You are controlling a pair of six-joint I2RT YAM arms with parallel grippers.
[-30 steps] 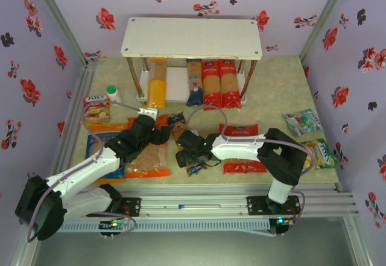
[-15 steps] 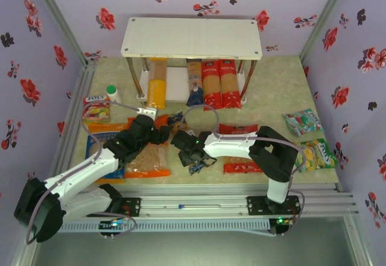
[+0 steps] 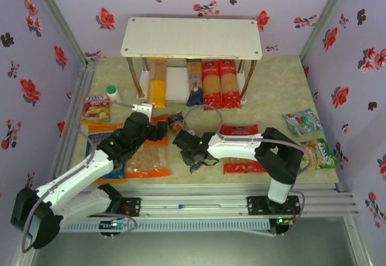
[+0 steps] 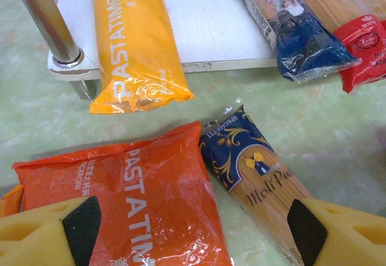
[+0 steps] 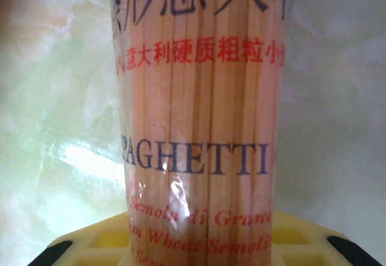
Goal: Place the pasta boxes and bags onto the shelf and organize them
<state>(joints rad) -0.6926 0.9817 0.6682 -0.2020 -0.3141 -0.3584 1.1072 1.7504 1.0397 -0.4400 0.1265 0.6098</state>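
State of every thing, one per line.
Left gripper, open above orange bag.
Right gripper, astride loose blue pack, grip unclear.
Orange bag, flat on table.
Yellow pack, on lower shelf.
Other blue pack, on lower shelf.
Red packs, on lower shelf.

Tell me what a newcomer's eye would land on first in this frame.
The white two-tier shelf at the back stands out, with four long packs already lined up on its lower tier. At mid-table the right gripper sits astride a spaghetti pack, which looms large in the right wrist view. Just left of it, the open left gripper hovers above an orange bag.
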